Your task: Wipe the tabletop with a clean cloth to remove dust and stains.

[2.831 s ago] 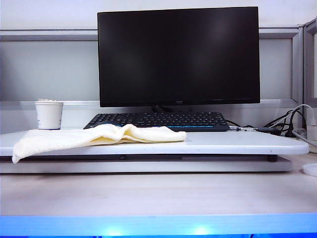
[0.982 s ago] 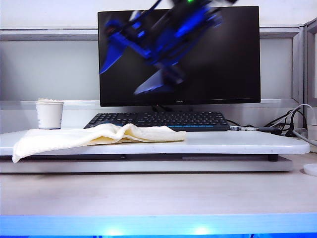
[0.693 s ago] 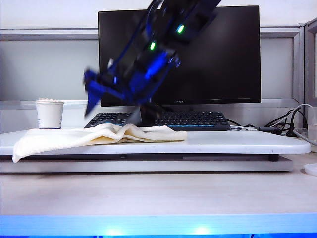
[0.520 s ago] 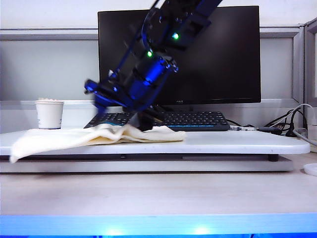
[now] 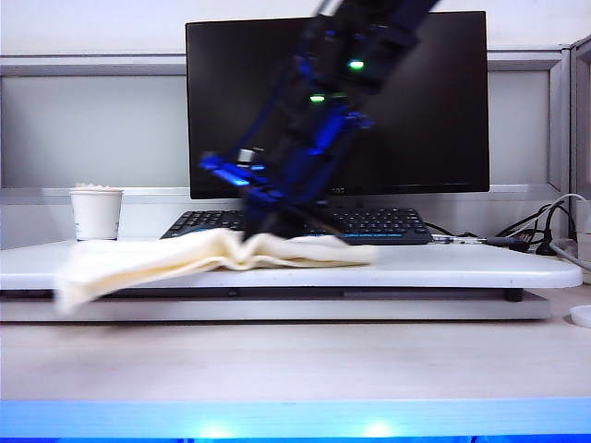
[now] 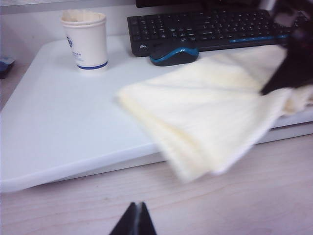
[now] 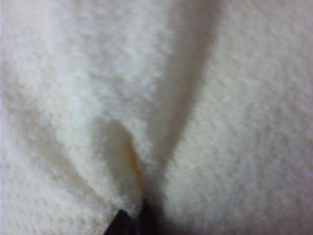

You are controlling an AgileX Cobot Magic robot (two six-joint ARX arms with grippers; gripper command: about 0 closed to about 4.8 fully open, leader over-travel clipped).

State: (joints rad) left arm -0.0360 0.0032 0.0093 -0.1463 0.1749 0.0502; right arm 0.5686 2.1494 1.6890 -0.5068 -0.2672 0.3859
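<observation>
The cream-yellow cloth (image 5: 185, 257) lies rumpled on the glossy white tabletop (image 5: 462, 268), one end drooping over the tabletop's left front edge. My right gripper (image 5: 268, 227) reaches down across the middle onto the cloth's raised fold and is shut on it. In the right wrist view the cloth (image 7: 146, 73) fills the frame, with a pinched ridge running into the right gripper (image 7: 132, 214). From the left wrist the cloth (image 6: 210, 112) looks blurred, and the right gripper (image 6: 293, 68) is a dark shape on its far end. My left gripper (image 6: 136, 205) is shut on nothing over the pale wood desk (image 6: 244, 196).
A black monitor (image 5: 337, 101) stands behind a black keyboard (image 5: 369, 221). A white paper cup (image 5: 96, 214) sits at the tabletop's left. A blue mouse (image 6: 173, 53) rests beside the cloth's back edge. Cables (image 5: 554, 231) lie at the right end.
The right arm swung down from in front of the monitor onto the cloth, its jaws closed on the fold, and the cloth has slid to the right.
</observation>
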